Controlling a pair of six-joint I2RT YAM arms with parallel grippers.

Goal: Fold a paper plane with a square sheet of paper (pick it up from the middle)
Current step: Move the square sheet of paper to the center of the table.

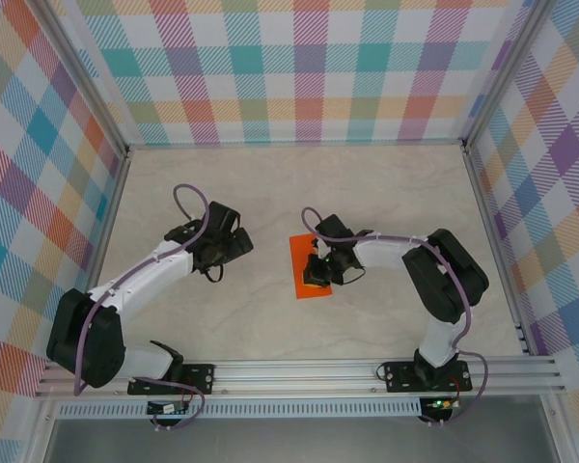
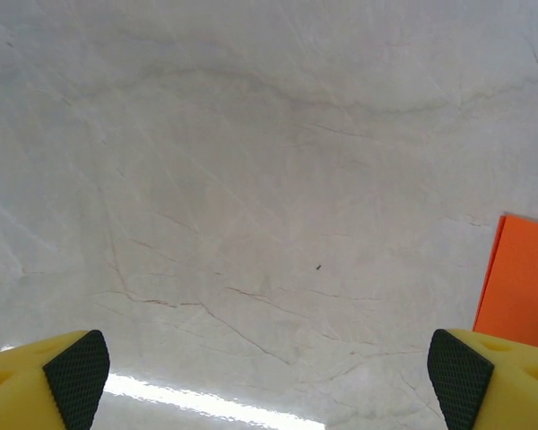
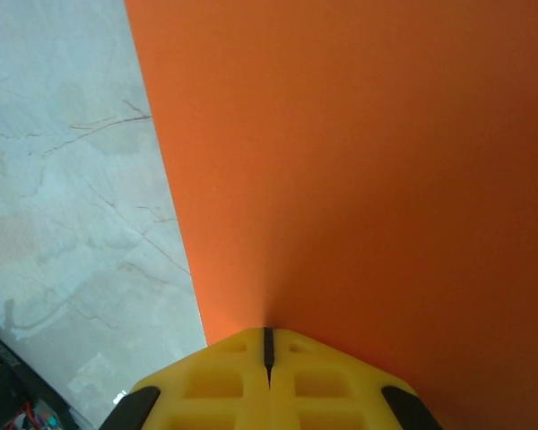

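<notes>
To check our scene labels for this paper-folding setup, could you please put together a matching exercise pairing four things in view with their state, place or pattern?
Column one:
1. left hand
2. right hand
3. orange paper
4. walls

Column two:
A. shut, fingertips right at the paper
B. lying flat on the table, between the two arms
C. pastel checked pattern
D. open wide, over bare marble-look surface

Right pairs: 1-D, 2-A, 3-B, 4-C.
</notes>
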